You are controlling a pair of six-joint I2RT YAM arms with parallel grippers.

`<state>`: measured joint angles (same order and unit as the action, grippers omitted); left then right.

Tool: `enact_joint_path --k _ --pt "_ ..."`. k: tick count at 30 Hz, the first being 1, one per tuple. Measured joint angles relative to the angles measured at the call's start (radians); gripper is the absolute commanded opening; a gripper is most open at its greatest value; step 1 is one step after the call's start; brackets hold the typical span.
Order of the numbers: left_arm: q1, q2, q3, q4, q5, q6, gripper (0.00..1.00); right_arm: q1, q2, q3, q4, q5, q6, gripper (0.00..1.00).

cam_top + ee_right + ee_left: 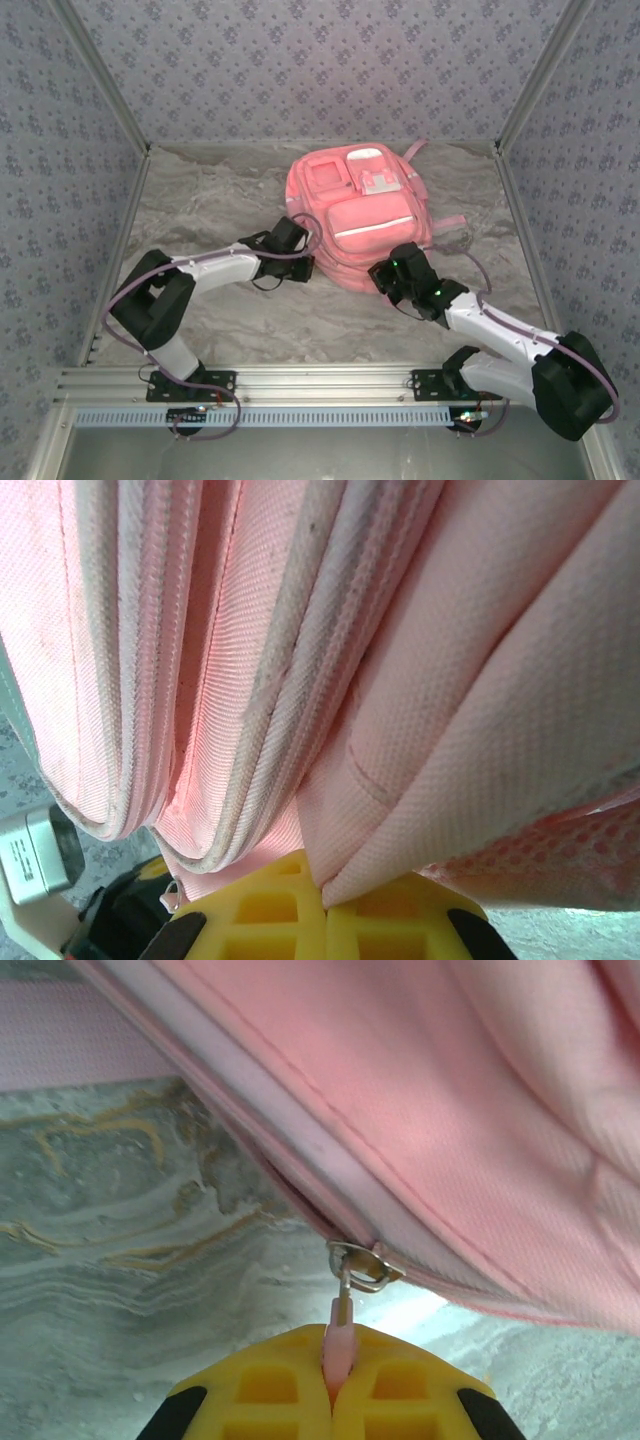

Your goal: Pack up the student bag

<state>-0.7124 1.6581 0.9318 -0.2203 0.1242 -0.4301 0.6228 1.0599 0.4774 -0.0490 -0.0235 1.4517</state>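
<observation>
The student bag (pixel 360 215) lies toward twelve o'clock on the worktop (pixel 220 190), soft and floppy. The left tool (pixel 335 1362) pinches its zip pull (pixel 340 1345) at eight o'clock. The right tool (pixel 320 882) clamps a fabric fold at five o'clock, probably a good brace.

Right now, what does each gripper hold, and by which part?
Left gripper pinches the student bag by its zipper pull; right gripper pinches a fabric fold.
</observation>
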Motion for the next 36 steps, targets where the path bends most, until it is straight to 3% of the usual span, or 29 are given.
enact_joint_path --k 9,15,18,24,29,31,32,36 --pt "0.127 0.142 0.121 -0.002 0.003 -0.018 0.00 -0.002 0.016 0.000 0.003 0.002 -0.031 0.00" --pt "0.164 0.198 0.203 -0.032 0.007 -0.031 0.02 0.000 0.047 0.004 0.016 0.002 -0.040 0.00" --pt "0.171 0.210 0.216 -0.043 0.006 -0.031 0.13 0.005 0.062 0.012 0.023 0.006 -0.045 0.00" --pt "0.209 0.169 0.187 -0.041 -0.025 -0.064 0.44 0.020 0.073 0.019 0.021 0.023 -0.056 0.00" --pt "0.223 -0.071 0.038 -0.041 -0.014 -0.130 0.60 0.059 0.119 0.050 0.011 0.055 -0.062 0.00" --pt "0.219 -0.212 -0.014 -0.057 -0.012 -0.148 0.78 0.090 0.157 0.077 0.006 0.071 -0.062 0.00" --pt "0.218 -0.277 -0.026 -0.071 -0.011 -0.148 0.96 0.109 0.179 0.093 0.005 0.078 -0.062 0.00" --pt "0.217 -0.497 -0.031 -0.123 -0.019 -0.135 0.98 0.192 0.282 0.177 0.012 0.096 -0.062 0.00"
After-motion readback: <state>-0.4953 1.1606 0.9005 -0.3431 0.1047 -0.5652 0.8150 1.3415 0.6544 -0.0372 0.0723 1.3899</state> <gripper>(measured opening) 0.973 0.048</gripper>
